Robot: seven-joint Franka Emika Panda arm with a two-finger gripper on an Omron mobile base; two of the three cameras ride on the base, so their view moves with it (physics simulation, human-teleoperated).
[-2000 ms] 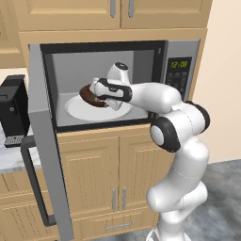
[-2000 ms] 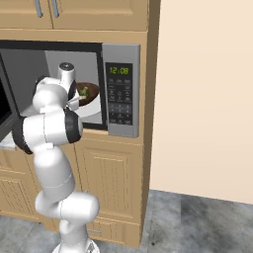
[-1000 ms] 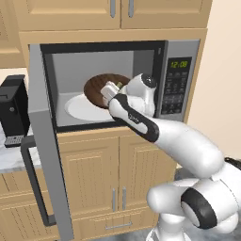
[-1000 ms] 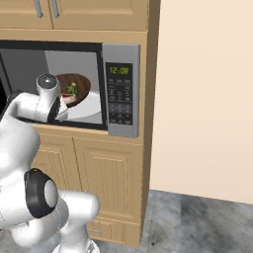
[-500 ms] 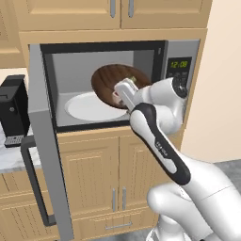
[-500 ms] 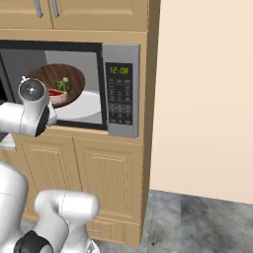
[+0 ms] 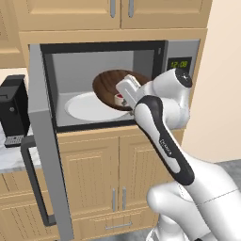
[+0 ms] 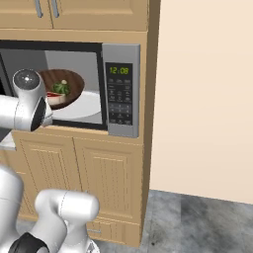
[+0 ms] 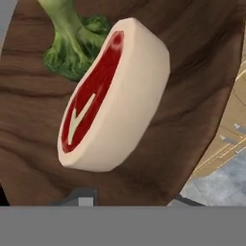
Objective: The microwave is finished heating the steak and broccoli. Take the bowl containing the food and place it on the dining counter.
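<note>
two risks stand out. the bowl (image 7: pixel 113 84) hangs steeply tilted in the microwave (image 7: pixel 108 80) mouth, above the white turntable plate (image 7: pixel 89 107), held at its near rim by the gripper (image 7: pixel 123 95), which looks clamped on that rim, though the fingertips themselves are hidden. in the hand view the steak (image 9: pixel 113 93) leans on edge against the bowl wall with the broccoli (image 9: pixel 77 45) just beside it; more tilt, or a jerk, could spill both. a rim pinch may also slip. swinging out, the bowl could clip the open door (image 7: pixel 47 155) or the frame.
</note>
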